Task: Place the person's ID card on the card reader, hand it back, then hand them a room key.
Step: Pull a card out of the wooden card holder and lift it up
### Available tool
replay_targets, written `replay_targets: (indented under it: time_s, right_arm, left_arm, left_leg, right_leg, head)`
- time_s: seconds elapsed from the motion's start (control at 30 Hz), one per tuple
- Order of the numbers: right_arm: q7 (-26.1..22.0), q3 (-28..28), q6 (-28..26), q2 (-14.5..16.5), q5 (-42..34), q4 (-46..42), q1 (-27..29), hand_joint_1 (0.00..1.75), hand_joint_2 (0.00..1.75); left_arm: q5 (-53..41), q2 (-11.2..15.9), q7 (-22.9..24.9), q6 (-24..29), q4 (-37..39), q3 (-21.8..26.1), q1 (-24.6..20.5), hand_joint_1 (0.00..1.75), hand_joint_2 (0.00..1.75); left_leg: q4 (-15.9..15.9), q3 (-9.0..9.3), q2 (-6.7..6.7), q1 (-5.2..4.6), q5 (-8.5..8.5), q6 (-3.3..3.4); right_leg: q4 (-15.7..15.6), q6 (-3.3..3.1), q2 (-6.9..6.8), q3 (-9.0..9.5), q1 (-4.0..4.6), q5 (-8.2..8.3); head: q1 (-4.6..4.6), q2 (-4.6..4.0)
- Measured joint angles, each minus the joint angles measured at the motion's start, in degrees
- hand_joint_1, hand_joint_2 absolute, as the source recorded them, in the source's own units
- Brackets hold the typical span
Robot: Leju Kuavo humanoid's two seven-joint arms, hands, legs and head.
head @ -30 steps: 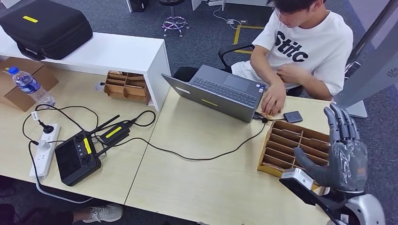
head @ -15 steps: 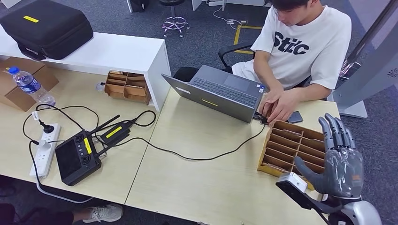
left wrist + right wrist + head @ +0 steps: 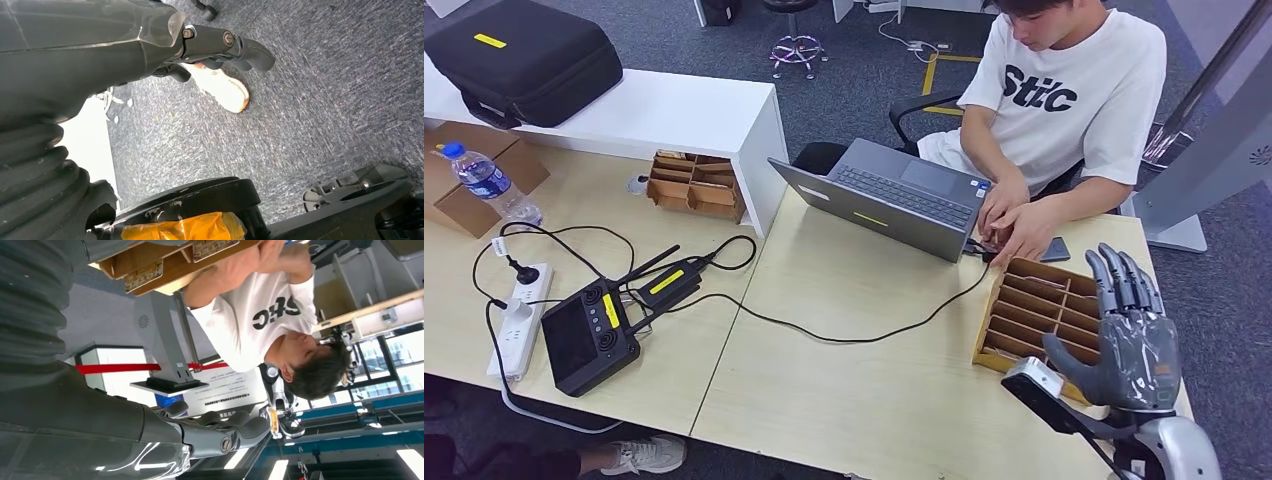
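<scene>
My right hand [image 3: 1132,338] is raised with its fingers straight and apart, holding nothing, over the near right corner of a slotted cardboard tray [image 3: 1029,300]. The right wrist view shows the same hand [image 3: 200,432] empty, and beyond it the tray [image 3: 150,260] with printed cards in its slots. A small dark flat card reader [image 3: 1055,249] lies on the table just past the tray, partly under the person's hands [image 3: 1014,222]. I cannot make out an ID card in them. My left hand [image 3: 215,45] hangs over the carpet, fingers loosely bent around nothing.
A seated person in a white T-shirt [image 3: 1064,100] faces an open grey laptop [image 3: 894,195]. A black cable [image 3: 854,335] crosses the table. A black controller [image 3: 584,335], a power strip [image 3: 519,315] and a water bottle [image 3: 486,182] lie at the left.
My right hand has drifted left and nearer to me over the tray. The person's hand has come down from their chest to join the other beside the dark reader.
</scene>
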Motion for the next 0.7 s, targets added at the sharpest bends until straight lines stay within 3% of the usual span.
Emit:
replay_targets:
  time_s: [0.4, 0.7]
  right_arm:
    - [7.54, 3.67, 3.61, 0.82, 3.42, 21.08, -15.38, 0.0, 1.75]
    - [10.09, 0.77, 1.79, 0.81, 3.35, 28.7, -16.49, 0.0, 1.75]
  left_arm:
    - [-2.71, -0.01, 0.67, -1.15, 0.0, -0.3, -0.07, 0.0, 1.75]
    - [-2.83, 0.0, 0.85, -1.15, -0.02, -0.39, -0.08, 0.0, 1.75]
  left_leg:
    - [0.02, 0.12, 0.18, 0.0, 0.09, 0.0]
    - [0.02, 0.1, 0.18, -0.01, 0.04, 0.01]
  right_leg:
    - [0.02, 0.0, 0.14, 0.03, 0.0, 0.14]
    - [0.0, 0.02, 0.14, -0.02, -0.01, 0.12]
  head:
    - [-0.01, 0.0]
    - [0.0, 0.0]
